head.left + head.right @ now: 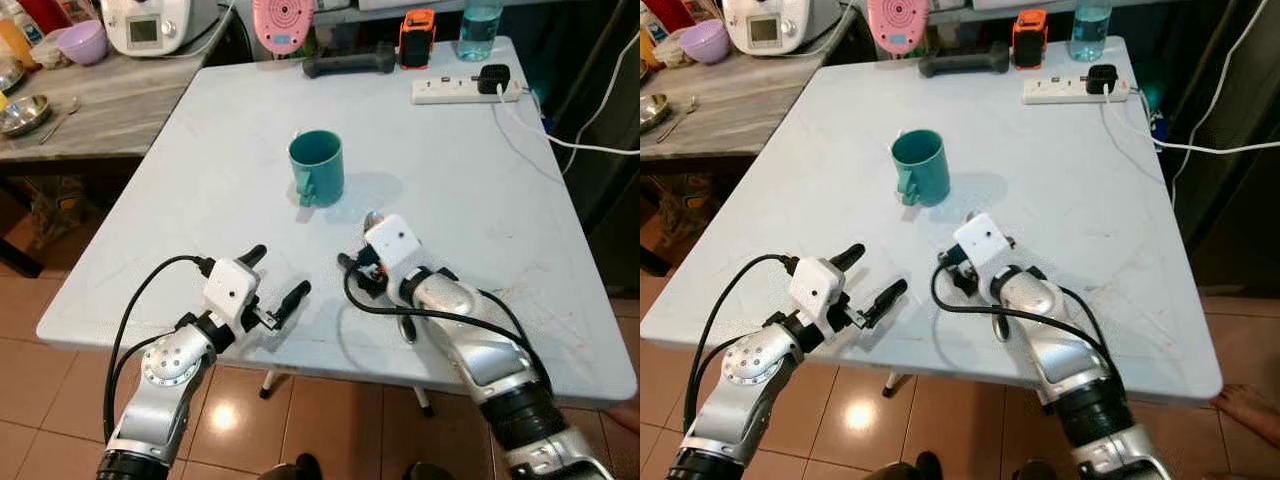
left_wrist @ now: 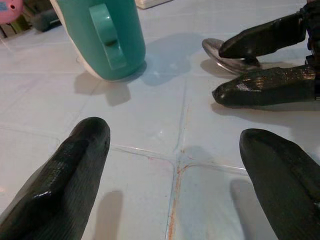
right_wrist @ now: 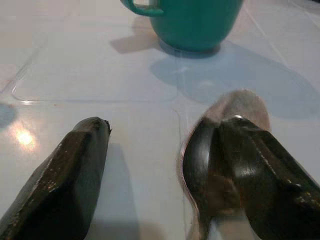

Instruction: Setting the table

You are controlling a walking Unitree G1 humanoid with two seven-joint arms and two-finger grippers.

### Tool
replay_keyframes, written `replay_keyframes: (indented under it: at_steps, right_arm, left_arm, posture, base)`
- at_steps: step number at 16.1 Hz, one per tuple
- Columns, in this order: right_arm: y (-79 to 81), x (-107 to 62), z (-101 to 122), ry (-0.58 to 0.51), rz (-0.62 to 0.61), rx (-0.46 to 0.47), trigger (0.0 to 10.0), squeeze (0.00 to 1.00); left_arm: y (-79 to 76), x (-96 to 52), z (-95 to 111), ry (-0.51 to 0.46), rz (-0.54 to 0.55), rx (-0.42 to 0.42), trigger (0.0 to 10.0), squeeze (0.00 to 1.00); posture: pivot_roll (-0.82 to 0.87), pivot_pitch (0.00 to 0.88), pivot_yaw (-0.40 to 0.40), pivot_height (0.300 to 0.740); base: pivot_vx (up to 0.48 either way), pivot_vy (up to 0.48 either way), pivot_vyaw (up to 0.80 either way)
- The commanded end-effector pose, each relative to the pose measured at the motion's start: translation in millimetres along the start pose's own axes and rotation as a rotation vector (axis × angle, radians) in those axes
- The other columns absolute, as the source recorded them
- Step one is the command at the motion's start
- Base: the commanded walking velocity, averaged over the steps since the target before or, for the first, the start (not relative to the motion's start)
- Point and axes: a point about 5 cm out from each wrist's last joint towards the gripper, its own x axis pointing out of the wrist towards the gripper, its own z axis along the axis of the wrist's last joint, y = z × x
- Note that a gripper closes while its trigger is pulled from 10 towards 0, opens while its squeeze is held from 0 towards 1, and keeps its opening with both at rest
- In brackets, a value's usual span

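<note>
Right hand [image 1: 362,262] spread apart, one finger resting on the spoon [image 2: 227,54] lying flat on the table [image 1: 480,200], apparently setting it beside the teal mug [image 1: 317,167]; left hand [image 1: 277,283] hovers wide open nearby, idle

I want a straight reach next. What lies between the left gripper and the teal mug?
Nothing: in the left wrist view bare white table runs from the open left gripper to the teal mug. The spoon lies off to the side.
</note>
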Motion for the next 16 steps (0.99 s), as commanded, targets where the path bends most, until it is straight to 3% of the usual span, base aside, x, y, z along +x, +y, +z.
replay_keyframes:
  at_steps: [1,4,7,9,11,13,14,15,16]
  right_arm:
    - [5.8,3.0,7,-0.031,0.004,0.003,10.0,0.00]
    - [-5.3,-18.6,25,-0.098,-0.174,0.091,10.0,0.00]
    - [5.1,-50.2,26,-0.125,-0.251,0.091,10.0,0.00]
    - [16.7,-62.3,12,-0.049,-0.233,0.153,10.0,0.00]
    - [25.3,-67.0,-5,0.035,-0.213,0.241,10.0,0.00]
    - [27.4,-66.1,-8,0.055,-0.204,0.271,10.0,0.00]
    - [27.6,-58.0,-5,0.053,-0.184,0.293,9.7,0.00]
    - [27.0,-56.8,-4,0.052,-0.184,0.293,6.9,0.00]
    - [25.6,-52.4,-1,0.045,-0.183,0.284,2.5,0.00]
  left_arm:
    - [6.0,-6.1,-2,0.020,0.024,0.006,10.0,0.00]
    - [5.2,-2.3,8,-0.008,-0.007,0.001,10.0,0.00]
    - [1.8,-1.6,10,-0.015,-0.030,-0.005,10.0,0.00]
    - [-3.3,-1.6,5,0.010,-0.069,-0.021,10.0,0.00]
    - [-7.7,-1.7,2,0.028,-0.104,-0.031,10.0,0.00]
    - [-8.6,-1.1,1,0.032,-0.114,-0.034,10.0,0.00]
    - [-10.6,0.5,1,0.035,-0.133,-0.039,10.0,0.00]
    - [-11.2,0.9,1,0.034,-0.136,-0.040,10.0,0.00]
    - [-13.6,1.1,2,0.033,-0.151,-0.053,10.0,0.00]
  posture:
    - [-0.19,0.188,0.205,0.740]
    - [-0.19,0.192,0.205,0.740]
    - [-0.22,0.196,0.212,0.740]
    - [-0.24,0.202,0.225,0.740]
    - [-0.25,0.209,0.234,0.740]
    - [-0.25,0.209,0.235,0.740]
    - [-0.25,0.210,0.236,0.740]
    - [-0.25,0.209,0.234,0.740]
    - [-0.25,0.206,0.232,0.740]
  base:
    - [0.000,0.000,0.00]
    - [0.000,0.000,0.00]
    - [0.000,0.000,0.00]
    - [0.000,0.000,0.00]
    - [0.000,0.000,0.00]
    - [0.000,0.000,0.00]
    - [0.000,0.000,0.00]
    - [0.000,0.000,0.00]
    - [0.000,0.000,0.00]
